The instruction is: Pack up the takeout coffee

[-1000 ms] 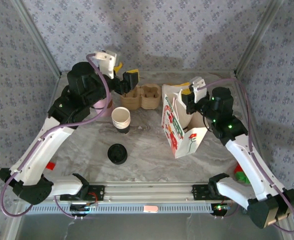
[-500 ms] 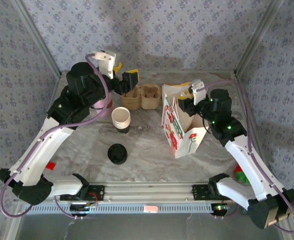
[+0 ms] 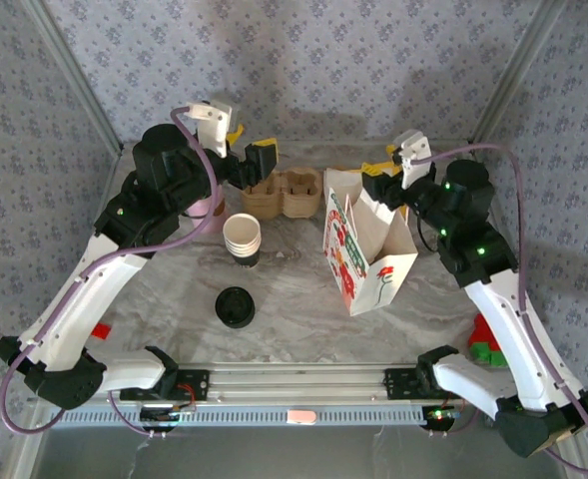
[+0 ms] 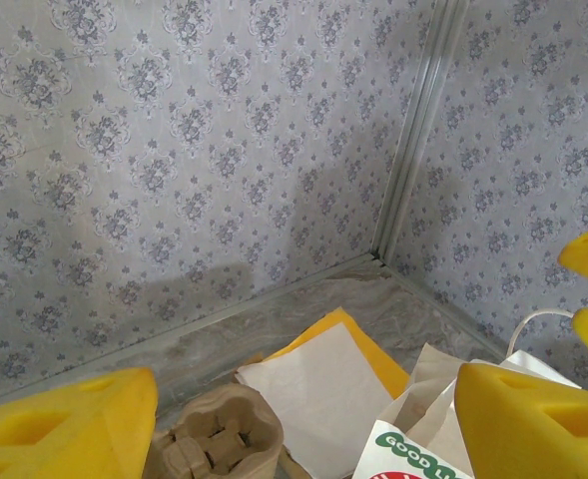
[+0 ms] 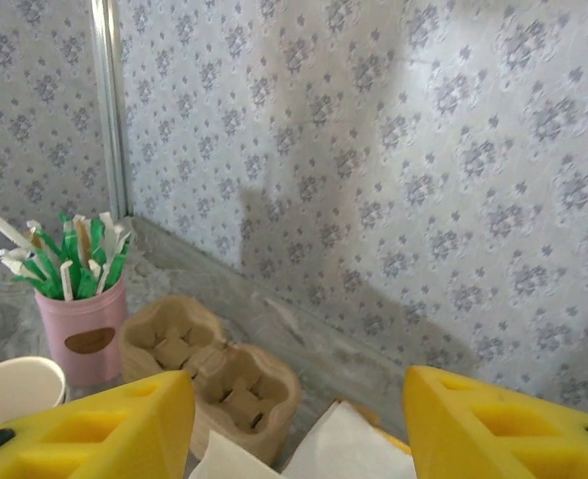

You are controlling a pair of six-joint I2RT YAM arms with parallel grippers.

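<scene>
The takeout coffee (image 3: 235,306), a black-lidded cup seen as a black disc from above, stands on the table at front centre, apart from both grippers. My left gripper (image 3: 251,152) hovers open over the back left, above the cardboard cup carrier (image 3: 284,192); in the left wrist view nothing lies between its yellow fingers (image 4: 64,424). My right gripper (image 3: 378,185) hangs open just behind the rim of the open paper bag (image 3: 368,254), with nothing between its yellow fingers (image 5: 503,424). The bag's inside is mostly hidden.
A stack of white-rimmed paper cups (image 3: 242,238) stands left of the bag. A pink holder with green stirrers (image 5: 79,319) sits beside the carrier. White and yellow napkins (image 4: 323,384) lie behind the bag. A green and red item (image 3: 488,344) lies at the right.
My right gripper has risen out of the bag's mouth, drawn back to the right and gone from shut to open. The left arm has stayed put.
</scene>
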